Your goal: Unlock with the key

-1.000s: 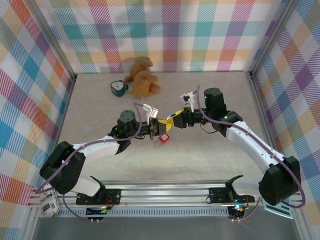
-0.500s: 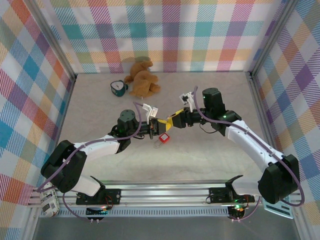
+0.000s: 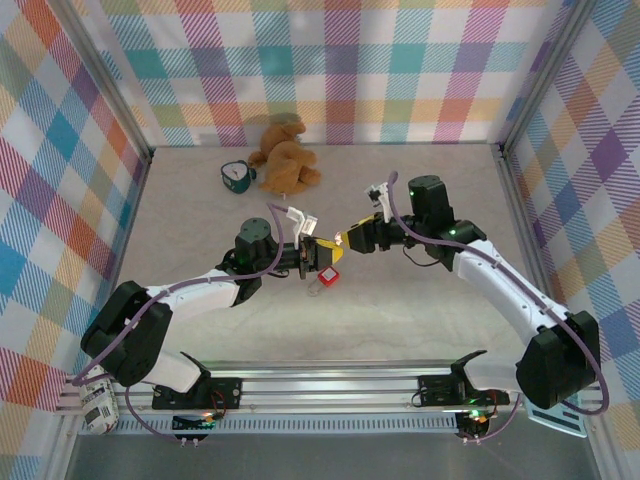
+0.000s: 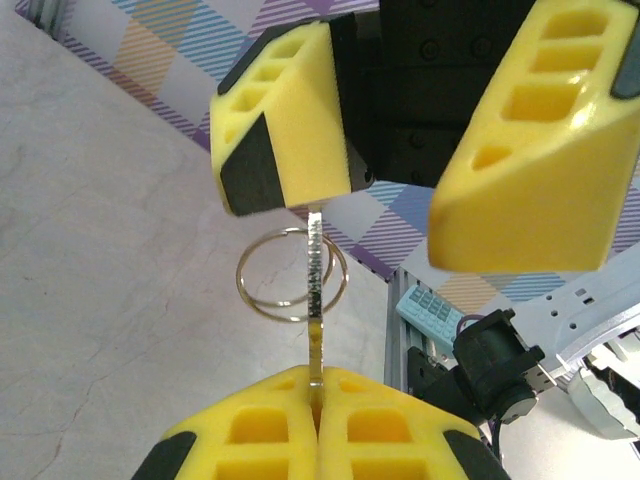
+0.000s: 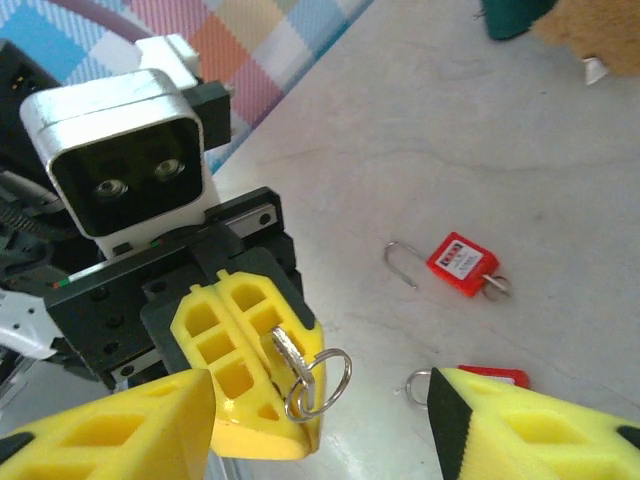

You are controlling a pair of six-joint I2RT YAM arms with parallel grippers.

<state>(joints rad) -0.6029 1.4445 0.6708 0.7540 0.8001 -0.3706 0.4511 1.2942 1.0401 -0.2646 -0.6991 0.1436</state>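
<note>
The key (image 4: 316,280) is a thin pale metal blade with a split ring (image 4: 290,285) through its head. My left gripper (image 4: 318,385) is shut on the blade, and the head sticks out of it. In the right wrist view the key (image 5: 293,357) juts from the left gripper's yellow fingers (image 5: 240,350). My right gripper (image 5: 320,400) is open, with one finger on either side of the key's head and touching nothing. In the top view both grippers meet at mid-table, the left gripper (image 3: 322,252) and the right gripper (image 3: 348,238). A red padlock (image 5: 462,264) lies on the table below with its shackle swung open.
A second red padlock (image 5: 495,376) lies partly behind my right finger. A brown plush bear (image 3: 285,155) and a small teal object (image 3: 236,176) sit near the back wall. Plaid walls close in three sides of the table (image 3: 200,220).
The right arm has shifted slightly, and its jaws still straddle the key's head. The left arm has stayed still with the key in its grip.
</note>
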